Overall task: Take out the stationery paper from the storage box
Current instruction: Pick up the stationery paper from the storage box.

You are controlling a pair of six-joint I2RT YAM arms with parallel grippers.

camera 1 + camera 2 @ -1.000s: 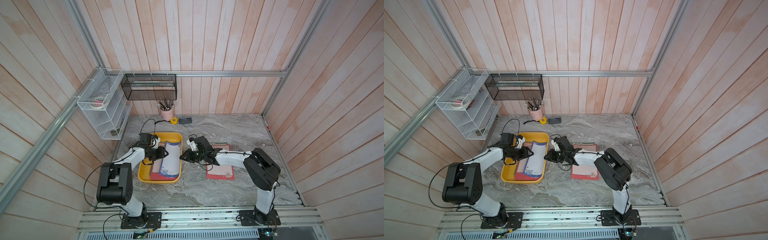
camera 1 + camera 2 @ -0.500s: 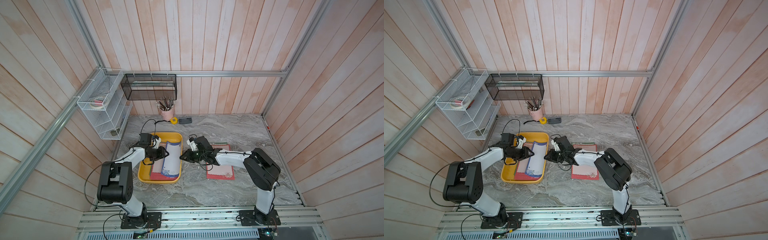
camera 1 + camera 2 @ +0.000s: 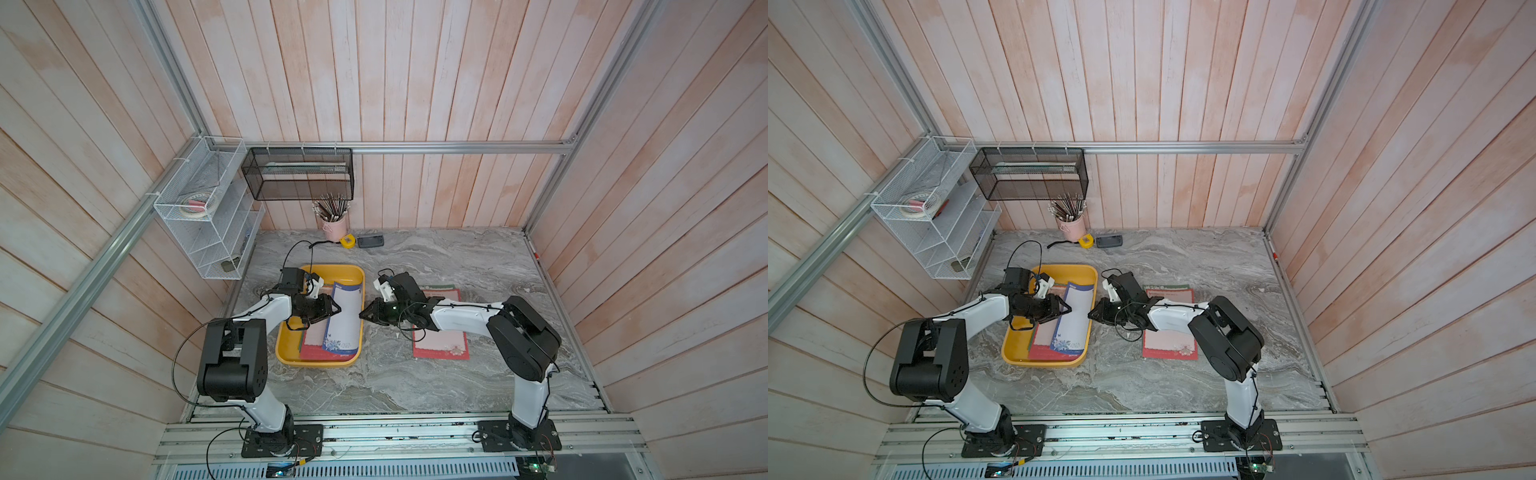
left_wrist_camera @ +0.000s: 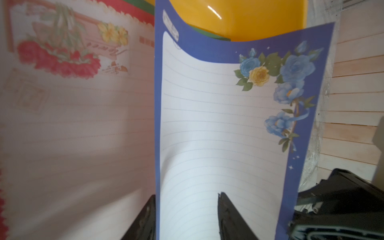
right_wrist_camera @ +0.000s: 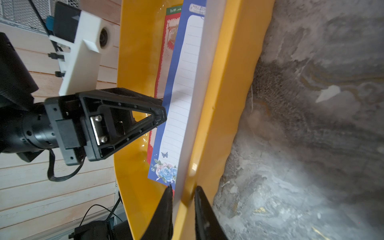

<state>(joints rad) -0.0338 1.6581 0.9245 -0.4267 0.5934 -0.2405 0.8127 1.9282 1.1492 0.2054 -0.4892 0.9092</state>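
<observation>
Change: the left arm and the blue-bordered sheet had shifted slightly to the right from a second before. The right arm and the box were in the same places.
Stationery paper: the blue-bordered sheet (image 3: 343, 318) was in the storage box (image 3: 291, 358). It bowed upward, with one long edge raised along the wall nearer the right arm.
Other paper in box: red-bordered sheets (image 3: 312, 345) lay flat under the blue one.
Paper already out: two sheets (image 3: 440, 347), red border over green, lay flat on the table, partly under the right arm.
Left gripper (image 3: 337, 309): fingers were spread, one below and one above the blue sheet's near edge, not clamped.
Right gripper (image 5: 182, 188): the gap was narrow, with the sheet's raised edge and the box rim between the fingers. Could not tell whether it was pinching.
Surface: grey marble-pattern table (image 3: 457, 257).
Back of table: pink cup of pencils (image 3: 334, 228), yellow tape measure (image 3: 348, 241), small dark device (image 3: 371, 241).
Room: pale wood-plank walls and an aluminium frame. A black mesh basket (image 3: 297, 174) hung on the back wall, and a white wire rack (image 3: 208, 224) was on the wall beside the left arm.
</observation>
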